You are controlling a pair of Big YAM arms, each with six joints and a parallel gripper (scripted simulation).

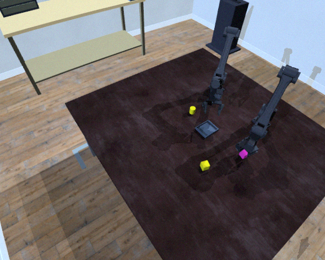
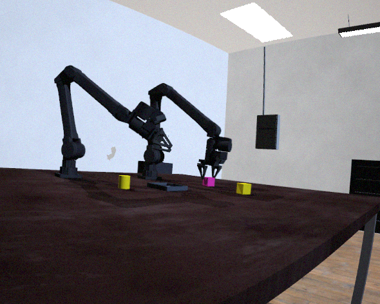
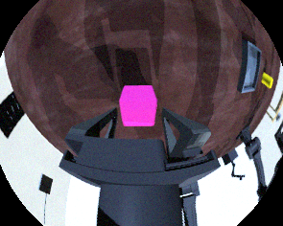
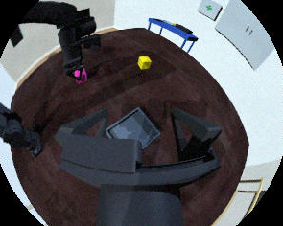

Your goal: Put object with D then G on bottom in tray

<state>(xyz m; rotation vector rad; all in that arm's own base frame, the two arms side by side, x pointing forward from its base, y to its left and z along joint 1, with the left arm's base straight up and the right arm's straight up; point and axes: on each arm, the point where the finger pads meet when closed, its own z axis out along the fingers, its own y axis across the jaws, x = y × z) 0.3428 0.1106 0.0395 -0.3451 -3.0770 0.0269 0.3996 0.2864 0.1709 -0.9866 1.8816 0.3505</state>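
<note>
A magenta block (image 1: 243,154) (image 2: 209,181) (image 3: 138,106) (image 4: 83,75) stands on the table. My left gripper (image 2: 208,176) (image 3: 139,111) is open directly above it, fingertips close to its top. A yellow block (image 1: 204,165) (image 2: 243,188) (image 4: 144,62) and a yellow cylinder (image 1: 192,110) (image 2: 124,181) (image 3: 267,80) stand apart on the table. The tray (image 1: 206,128) (image 2: 177,188) (image 3: 250,67) (image 4: 134,128) lies between them and is empty. My right gripper (image 1: 212,113) (image 2: 170,147) (image 4: 139,110) is open and empty in the air behind the tray. The bottoms and any letters are hidden.
The dark table top (image 1: 146,167) (image 2: 134,245) carries both arms at its back edge. The yellow block stands in front of the magenta one, toward the front edge. The cylinder is on the tray's other side, close to the right arm.
</note>
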